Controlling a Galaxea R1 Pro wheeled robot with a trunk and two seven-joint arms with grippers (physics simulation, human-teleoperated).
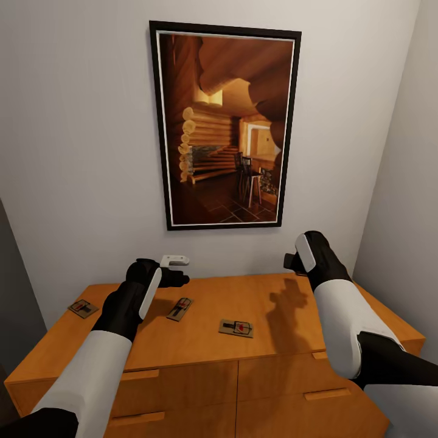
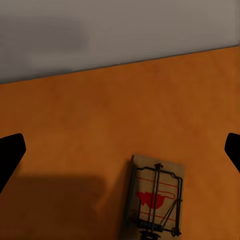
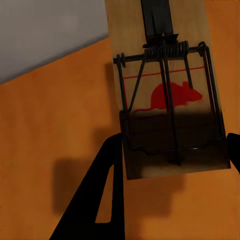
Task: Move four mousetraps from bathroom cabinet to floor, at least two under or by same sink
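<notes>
Head view, nearest: the low orange-brown wooden cabinet (image 1: 201, 371) with flat drawer fronts is cut off at the frame bottom, and both white-and-black forearms cover parts of it. Three small flat wood-edged mousetraps lie on its top: one near the left edge (image 1: 83, 308), one just right of the left wrist (image 1: 180, 308), one toward the middle (image 1: 236, 328); all apart from each other. Left gripper (image 1: 177, 269): fingertips largely hidden behind the wrist in the head view; in the left wrist view the two dark fingers (image 2: 10, 157) sit at opposite frame edges, spread wide, nothing between them, above bare cabinet top, with a red-mouse-printed trap (image 2: 156, 197) partly cut off by the frame edge. Right gripper (image 1: 291, 263): tips hidden behind the forearm in the head view; in the right wrist view a fourth mousetrap (image 3: 167, 85) sits between the dark fingers (image 3: 100, 195), pinched and lifted off the cabinet top, casting a shadow below. Farthest: a black-framed picture of a log-cabin interior (image 1: 225, 125) on the white wall.
</notes>
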